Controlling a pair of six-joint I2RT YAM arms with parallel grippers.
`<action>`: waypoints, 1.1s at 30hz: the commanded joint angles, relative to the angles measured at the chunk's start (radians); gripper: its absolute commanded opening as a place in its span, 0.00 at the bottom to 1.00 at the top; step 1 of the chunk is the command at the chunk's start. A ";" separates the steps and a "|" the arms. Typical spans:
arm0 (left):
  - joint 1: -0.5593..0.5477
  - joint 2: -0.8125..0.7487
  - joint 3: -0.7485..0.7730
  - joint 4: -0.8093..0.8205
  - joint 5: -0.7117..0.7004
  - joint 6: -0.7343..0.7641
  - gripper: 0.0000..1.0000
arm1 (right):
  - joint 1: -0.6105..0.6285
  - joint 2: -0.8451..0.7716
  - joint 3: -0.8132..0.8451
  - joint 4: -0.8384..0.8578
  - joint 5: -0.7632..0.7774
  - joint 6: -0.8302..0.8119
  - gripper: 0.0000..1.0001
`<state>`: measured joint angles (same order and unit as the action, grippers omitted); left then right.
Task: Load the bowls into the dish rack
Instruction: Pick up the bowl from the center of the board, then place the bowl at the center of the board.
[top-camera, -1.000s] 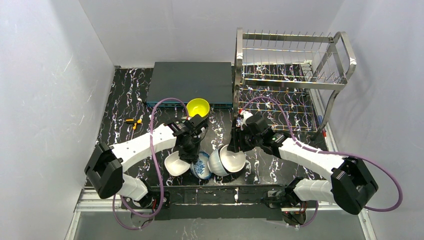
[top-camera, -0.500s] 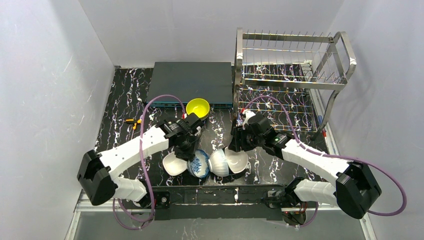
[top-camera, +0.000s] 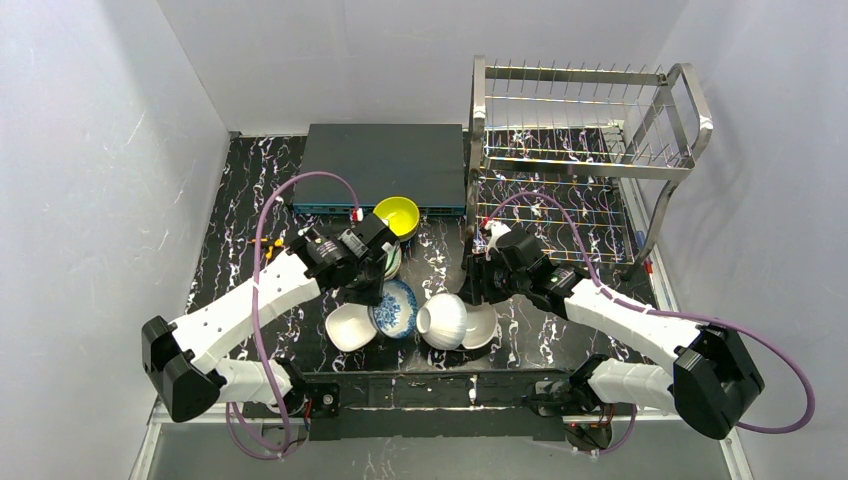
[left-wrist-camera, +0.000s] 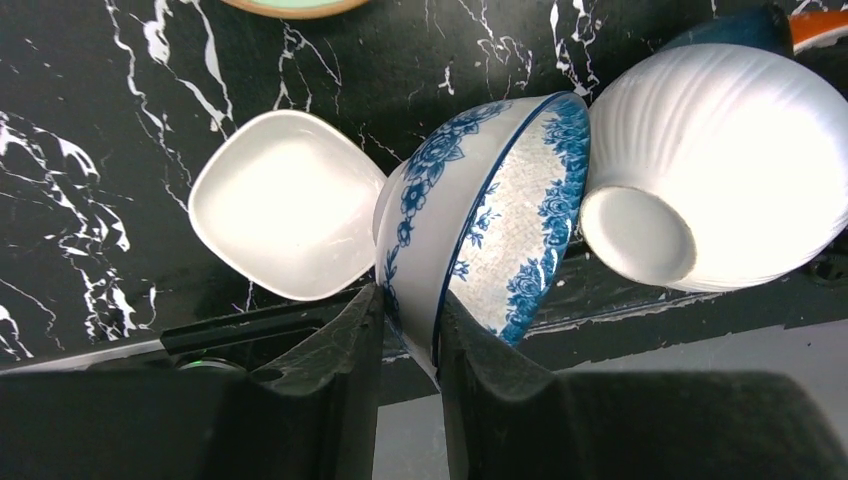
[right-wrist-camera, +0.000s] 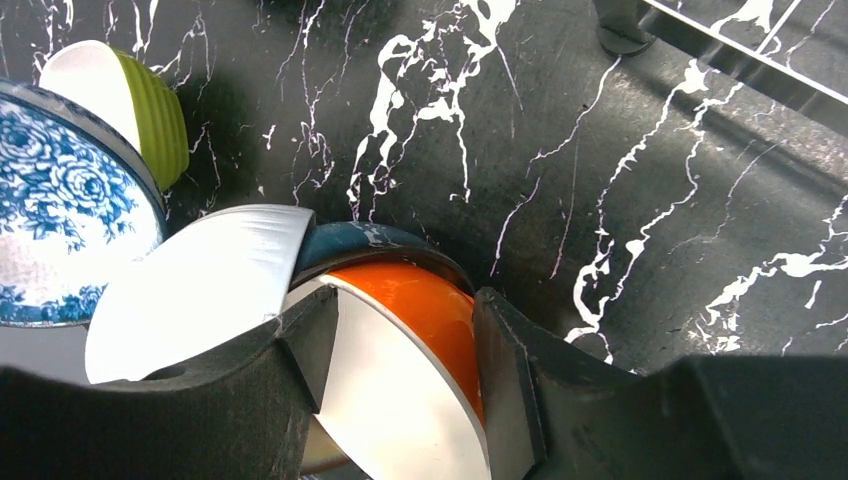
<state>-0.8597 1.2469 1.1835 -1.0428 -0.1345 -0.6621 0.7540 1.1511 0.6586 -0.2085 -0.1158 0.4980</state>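
One hold: we confirm the left.
Left gripper (left-wrist-camera: 410, 305): clamped on blue-patterned bowl (left-wrist-camera: 500, 200) rim.
Right gripper (right-wrist-camera: 400, 300): part open astride orange bowl (right-wrist-camera: 432, 312), near-left of dish rack (top-camera: 585, 166).

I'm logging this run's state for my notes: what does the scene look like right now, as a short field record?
left hand: shut on the rim of the blue-and-white bowl, which is tilted on edge
right hand: part open across the orange bowl
white ribbed bowl: tipped over, against the blue-and-white bowl
dish rack: no bowls visible in it
yellow bowl: upright, near the flat dark box
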 joint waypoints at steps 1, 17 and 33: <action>-0.001 -0.041 0.067 -0.025 -0.056 0.005 0.00 | 0.002 -0.005 0.023 0.030 -0.044 0.012 0.60; -0.001 0.019 0.041 0.007 -0.037 -0.004 0.00 | 0.002 0.028 0.040 0.073 -0.059 0.034 0.60; 0.253 -0.097 0.021 0.192 0.229 0.001 0.00 | 0.002 0.033 0.062 0.058 -0.043 0.020 0.62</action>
<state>-0.6960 1.2102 1.2015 -0.9459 -0.0387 -0.6655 0.7540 1.1778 0.6796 -0.1692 -0.1577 0.5228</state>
